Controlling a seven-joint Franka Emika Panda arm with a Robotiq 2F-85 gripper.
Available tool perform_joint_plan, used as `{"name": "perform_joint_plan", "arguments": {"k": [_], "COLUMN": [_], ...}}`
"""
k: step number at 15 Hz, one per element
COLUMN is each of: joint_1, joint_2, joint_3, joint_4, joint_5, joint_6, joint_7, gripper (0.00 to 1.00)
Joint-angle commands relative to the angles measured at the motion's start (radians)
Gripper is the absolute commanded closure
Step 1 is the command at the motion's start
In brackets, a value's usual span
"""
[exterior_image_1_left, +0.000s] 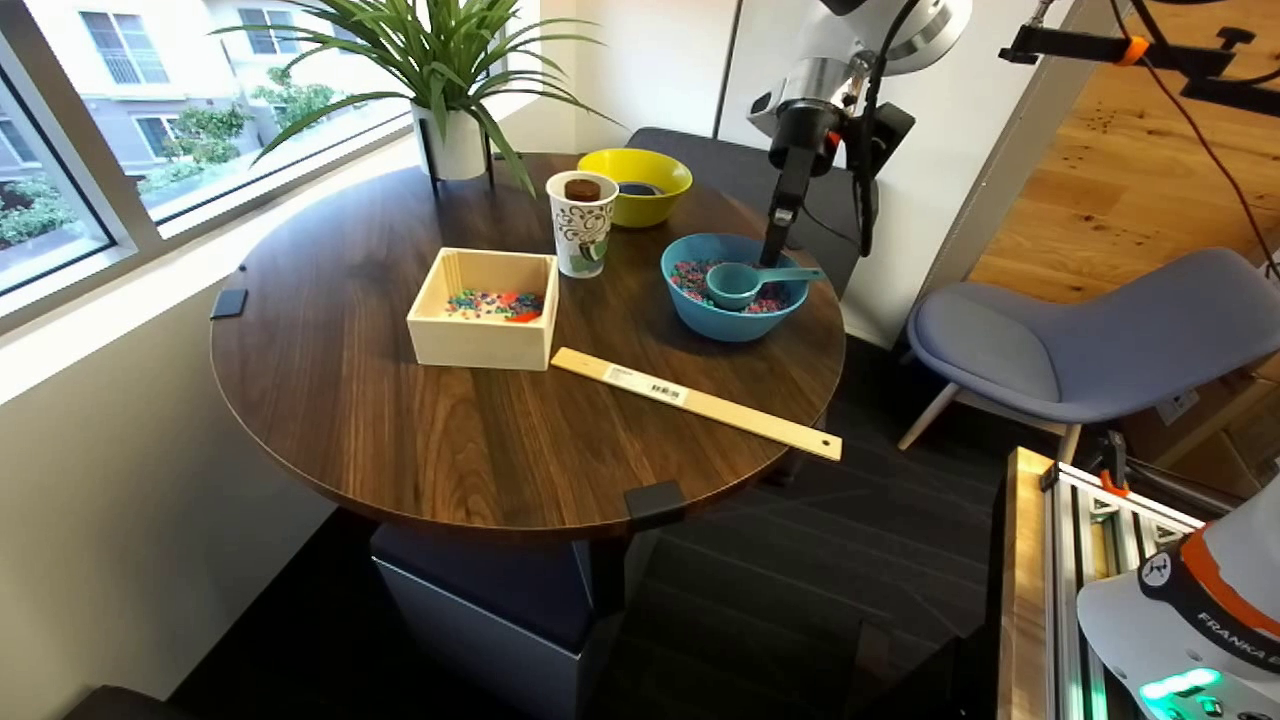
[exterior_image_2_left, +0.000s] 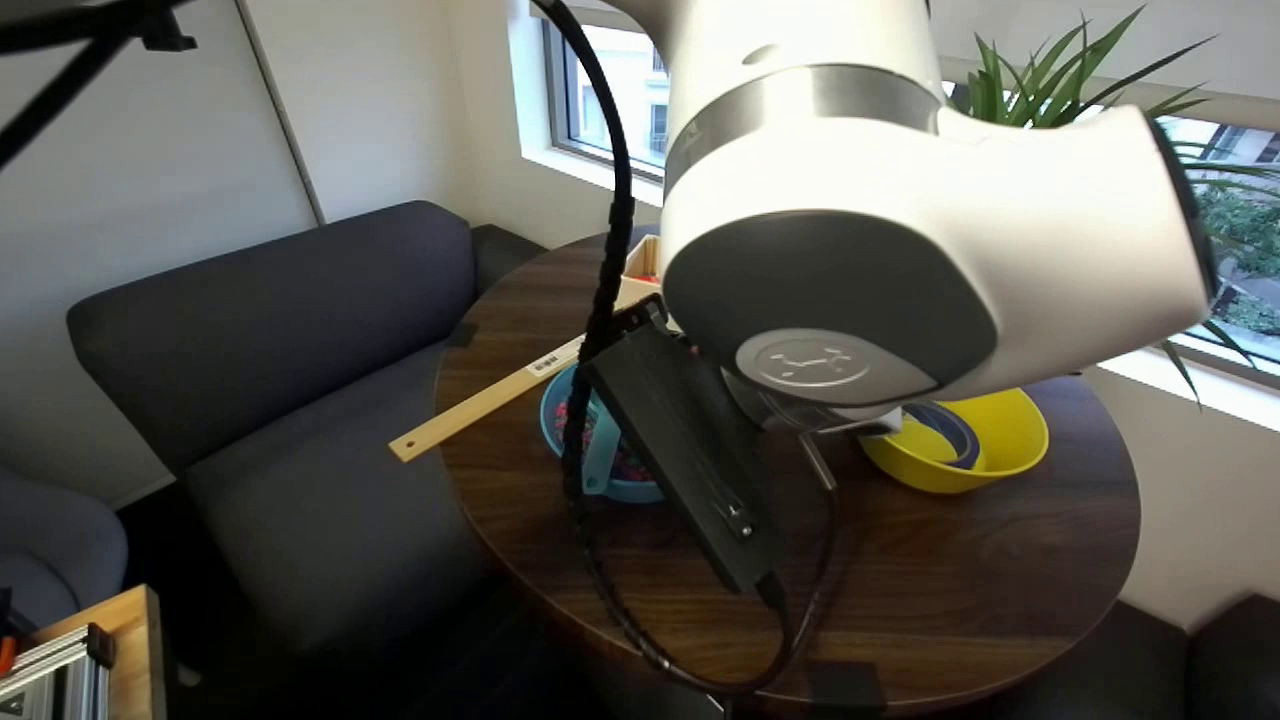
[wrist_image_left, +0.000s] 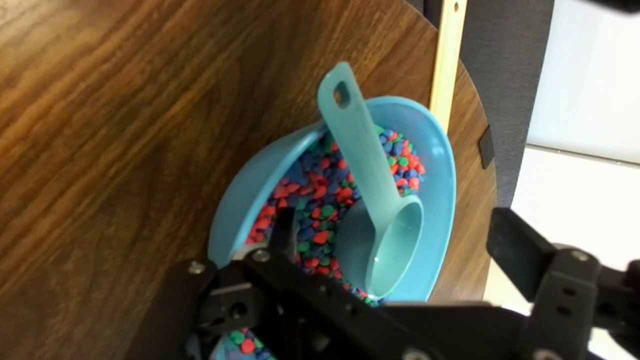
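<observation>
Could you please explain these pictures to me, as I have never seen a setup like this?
This is a single robot arm ending in a two-fingered gripper. Two pictures come from cameras outside the robot; the close-up comes from one on its wrist. On the wooden table are a wooden strip, a wooden box, a paper cup, a yellow bowl and a blue bowl holding coloured bits and a scoop. The gripper is open at the blue bowl and appears to hold nothing.
</observation>
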Motion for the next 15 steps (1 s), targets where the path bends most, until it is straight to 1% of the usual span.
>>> {"name": "perform_joint_plan", "arguments": {"k": [1,4,5,6,7,13,14,15], "joint_1": [0.003,0.011,0.013,0.016,0.017,0.020,0.019,0.018], "joint_2": [-0.017,-0.019,-0.017,-0.018,-0.017,-0.010,-0.011,-0.013], "joint_3": [0.016,0.019,0.020,0.020,0.021,0.025,0.025,0.025], "joint_4": [-0.028,-0.033,-0.034,-0.034,-0.035,-0.041,-0.040,-0.036], "joint_5": [-0.031,-0.066,-0.077,-0.086,-0.095,-0.116,-0.117,-0.114], "joint_6": [-0.040,-0.053,-0.049,-0.045,-0.044,-0.037,-0.040,-0.047], "joint_7": [-0.069,-0.086,-0.083,-0.080,-0.080,-0.064,-0.063,-0.061], "gripper": [0.06,0.24,0.27,0.42,0.48,0.95,0.99,0.99]}}
